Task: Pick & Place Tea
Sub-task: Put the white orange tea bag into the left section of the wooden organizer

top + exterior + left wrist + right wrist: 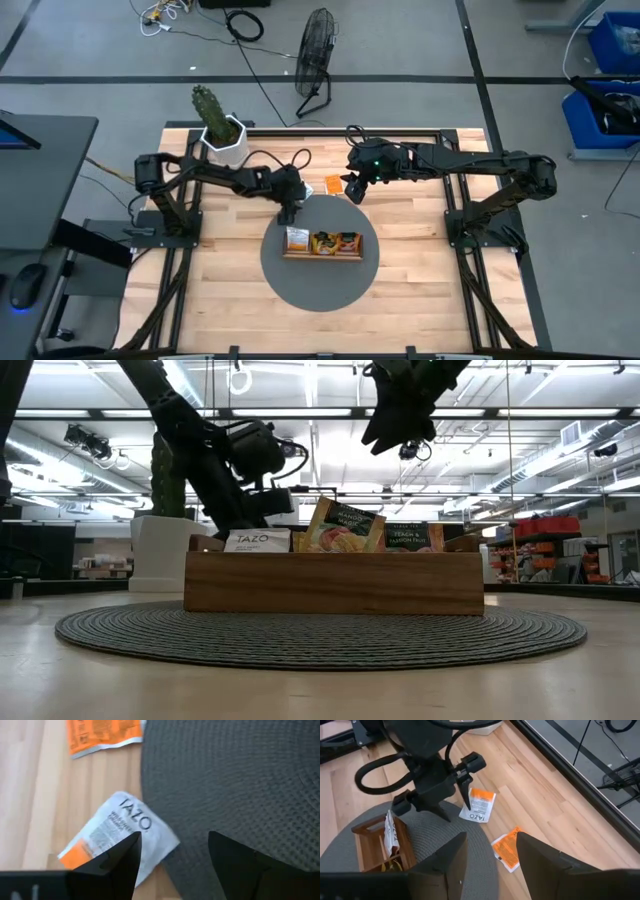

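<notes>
White-and-orange sachet [117, 837] lies flat on the surface at the mat's [240, 780] 11 o'clock edge — directly under the left gripper [172, 852], jaws spread; right gripper [487, 852], also spread, hangs farther off.

bright, even overhead light; soft shadows

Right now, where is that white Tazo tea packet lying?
The white Tazo sachet lies flat on the wooden table at the round grey mat's far edge, directly under the left end effector, with an orange sachet nearby.
</notes>
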`<state>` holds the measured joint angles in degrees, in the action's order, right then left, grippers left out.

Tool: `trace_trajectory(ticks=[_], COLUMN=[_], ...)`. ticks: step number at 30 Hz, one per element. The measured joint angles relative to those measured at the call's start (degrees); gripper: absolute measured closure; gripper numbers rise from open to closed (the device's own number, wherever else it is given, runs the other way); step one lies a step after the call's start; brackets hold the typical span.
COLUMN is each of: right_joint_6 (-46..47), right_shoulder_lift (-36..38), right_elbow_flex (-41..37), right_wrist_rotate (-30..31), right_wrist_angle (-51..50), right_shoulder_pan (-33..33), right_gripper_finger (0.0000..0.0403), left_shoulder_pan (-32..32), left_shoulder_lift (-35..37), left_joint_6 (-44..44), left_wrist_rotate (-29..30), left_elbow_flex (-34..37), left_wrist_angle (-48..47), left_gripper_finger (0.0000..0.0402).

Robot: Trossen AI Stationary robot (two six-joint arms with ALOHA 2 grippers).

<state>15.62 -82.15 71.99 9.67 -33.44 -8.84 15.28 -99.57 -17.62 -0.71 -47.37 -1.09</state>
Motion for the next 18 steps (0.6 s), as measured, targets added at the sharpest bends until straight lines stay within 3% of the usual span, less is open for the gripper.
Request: trace_trajectory(ticks=[10,18], right_joint_6=[0.3,0.43], right_shoulder_lift=[0.0,0.0], right_elbow_flex=[0.0,0.0], right_wrist_rotate=[0.01,0.01], right_wrist_angle=[0.9,1.12], right_shoulder_pan=[-0.09,-0.13], right_gripper_finger=[0.0227,0.0227], left_shoulder_pan=[3.19,3.11], left_shoulder_lift=[0.03,-1.9], left_joint_6=[-0.14,-0.05], left_wrist_rotate=[-2.32,-4.85], left_elbow_flex=[0.0,-0.07], left_wrist_angle=[0.74,1.02], left_gripper_finger=[0.0208,0.0214])
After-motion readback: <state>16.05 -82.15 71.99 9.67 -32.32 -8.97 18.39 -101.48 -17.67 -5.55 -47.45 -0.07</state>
